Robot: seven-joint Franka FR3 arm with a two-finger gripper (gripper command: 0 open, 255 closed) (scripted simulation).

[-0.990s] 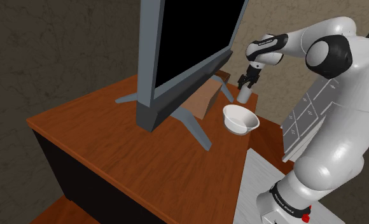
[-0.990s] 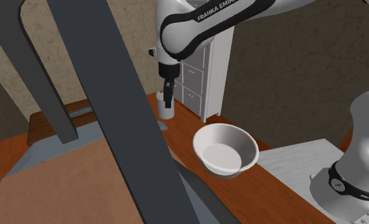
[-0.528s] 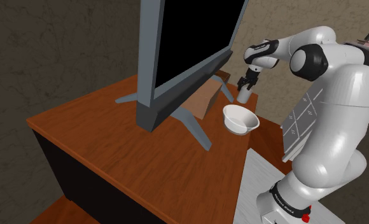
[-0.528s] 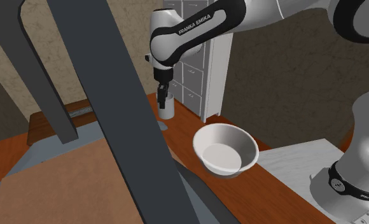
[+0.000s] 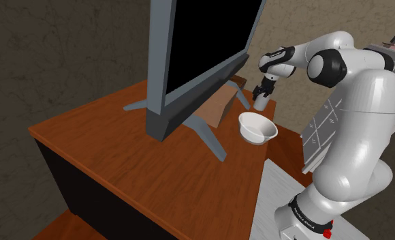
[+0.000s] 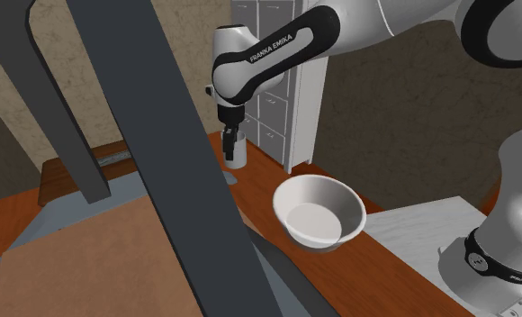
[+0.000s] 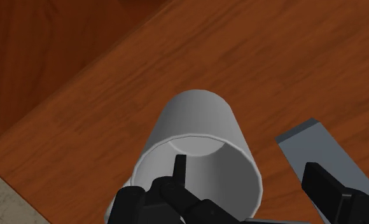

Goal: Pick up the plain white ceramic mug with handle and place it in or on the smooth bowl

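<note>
Here the claw point(image 7: 243, 167) hangs released astride the rim of the white mug point(image 7: 199, 114), one finger inside and one outside, the mug upright on the desk point(image 5: 121, 157) near the bowl point(image 5: 256, 133); closing squarely on the wall before lifting should prevent tipping.

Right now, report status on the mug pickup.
Gripper open, one finger inside mug, one outside. Mug upright on desk, not lifted. Bowl empty; monitor foot close by.

"FRANKA EMIKA" in white letters on the dark band of the arm point(image 6: 273, 45)
</note>
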